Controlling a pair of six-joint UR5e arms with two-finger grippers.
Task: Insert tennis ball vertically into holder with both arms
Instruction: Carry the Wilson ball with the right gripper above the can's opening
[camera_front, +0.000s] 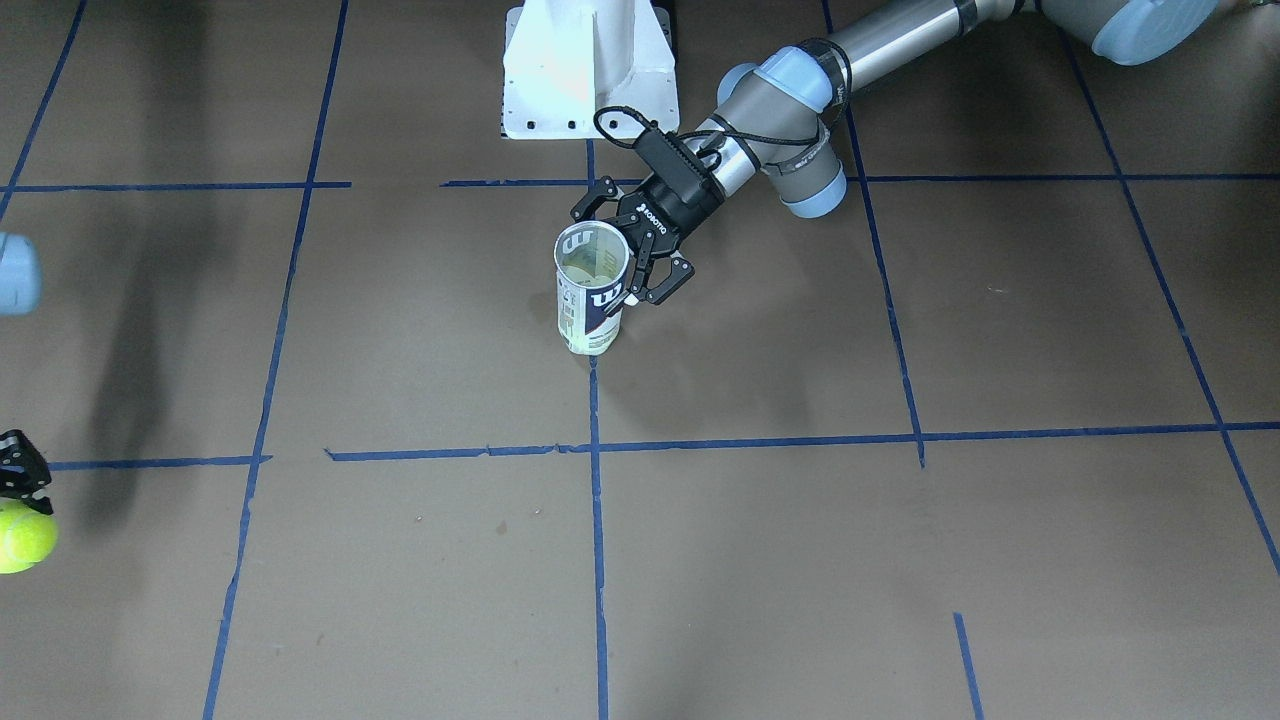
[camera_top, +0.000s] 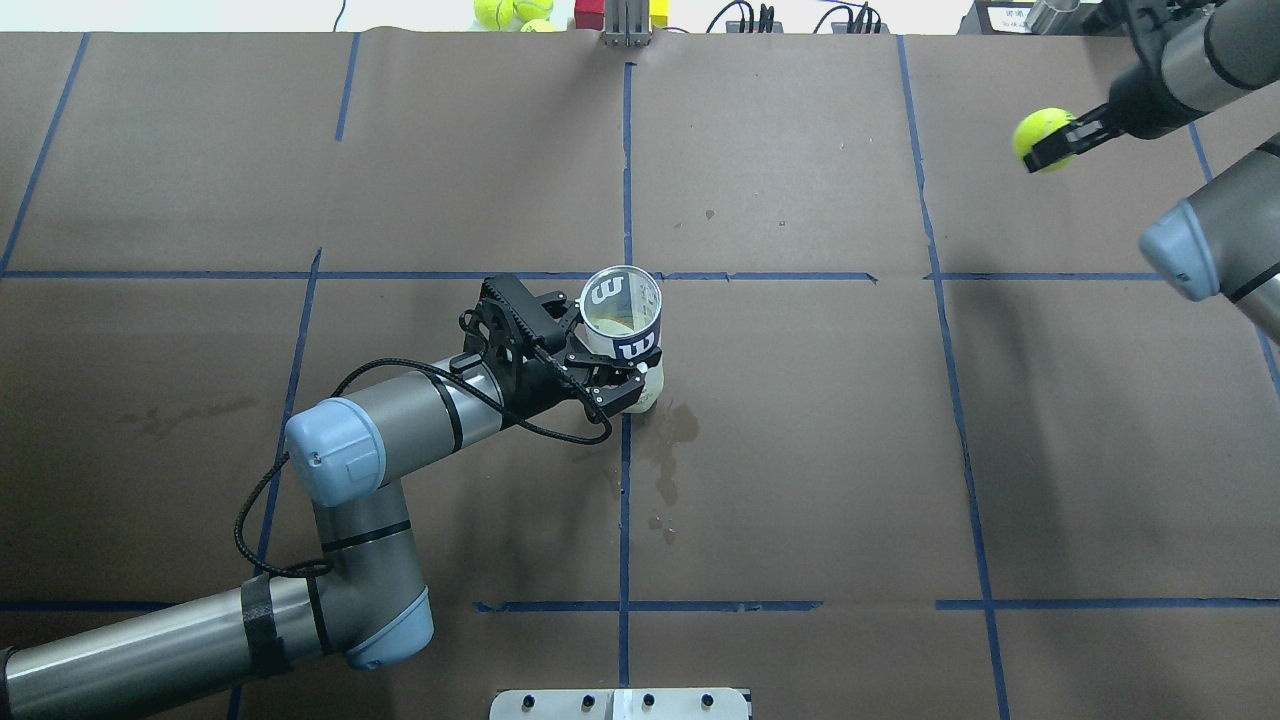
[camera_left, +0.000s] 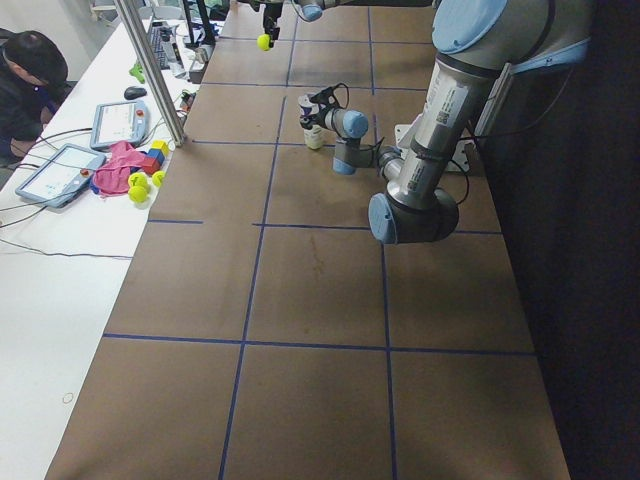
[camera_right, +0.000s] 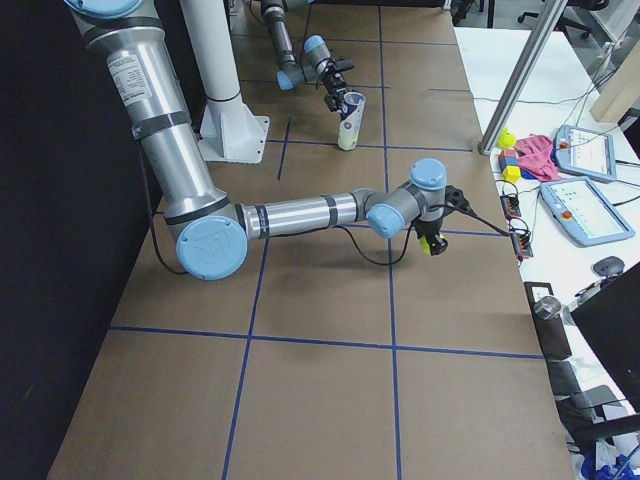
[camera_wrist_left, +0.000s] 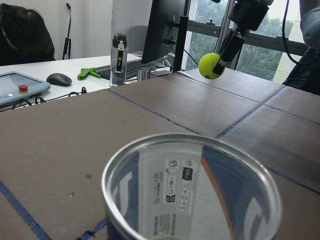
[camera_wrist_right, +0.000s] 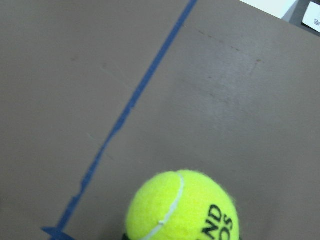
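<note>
The holder (camera_top: 622, 325) is a clear can with a navy "W" label. It stands upright on the brown table near its middle, open end up. My left gripper (camera_top: 600, 345) is shut on the holder's side, one finger on each flank, as the front-facing view also shows for the holder (camera_front: 592, 295) and left gripper (camera_front: 632, 245). Far off at the table's right end, my right gripper (camera_top: 1058, 143) is shut on a yellow tennis ball (camera_top: 1038, 135) and holds it above the table. The right wrist view shows the tennis ball (camera_wrist_right: 182, 207) beside blue tape; the left wrist view shows the holder's rim (camera_wrist_left: 150, 150) with the tennis ball (camera_wrist_left: 212, 66) beyond.
The white pedestal base (camera_front: 590, 70) stands at the robot's side of the table. A dark stain (camera_top: 670, 440) lies just near of the holder. Spare balls (camera_top: 510, 12) and blocks sit past the far edge. A person (camera_left: 30, 80) sits at the side desk with tablets.
</note>
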